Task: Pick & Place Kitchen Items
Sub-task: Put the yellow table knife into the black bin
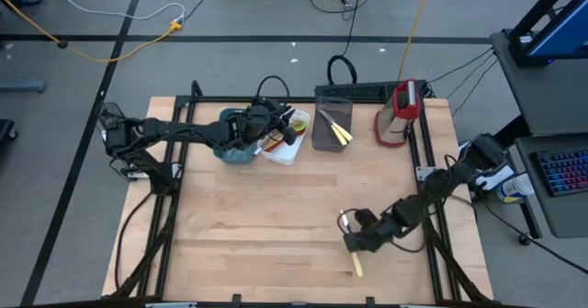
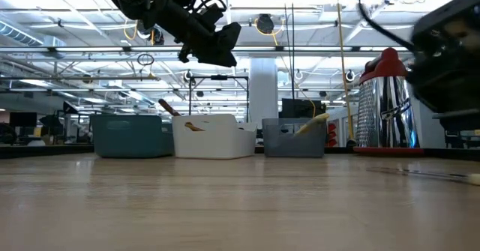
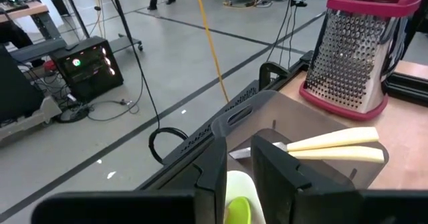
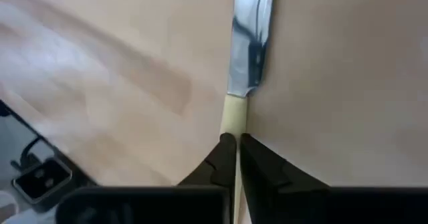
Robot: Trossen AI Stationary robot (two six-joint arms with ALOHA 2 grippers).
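Pale wood planks make up the table top [image 1: 266,225], bare across its near half. Near its front right edge lies a pale-handled knife [image 4: 246,57] with a steel blade, its long axis running front to back, handle toward the front edge. The right gripper [image 4: 235,147] has its fingers nearly closed, pinching the handle's sides.

Along the far edge stand a teal rectangular tray [image 2: 132,135], a white rectangular tray [image 2: 214,137] and a grey-brown rectangular tray [image 1: 331,133]; the last holds two more pale-handled knives [image 3: 338,146]. The left gripper [image 3: 239,184] hovers above the teal and white trays, narrowly parted over a green utensil [image 3: 235,200]. A red-topped steel grater [image 2: 385,105] stands at the far right. Beyond lies grey floor with cables and a room with lit ceiling beams.
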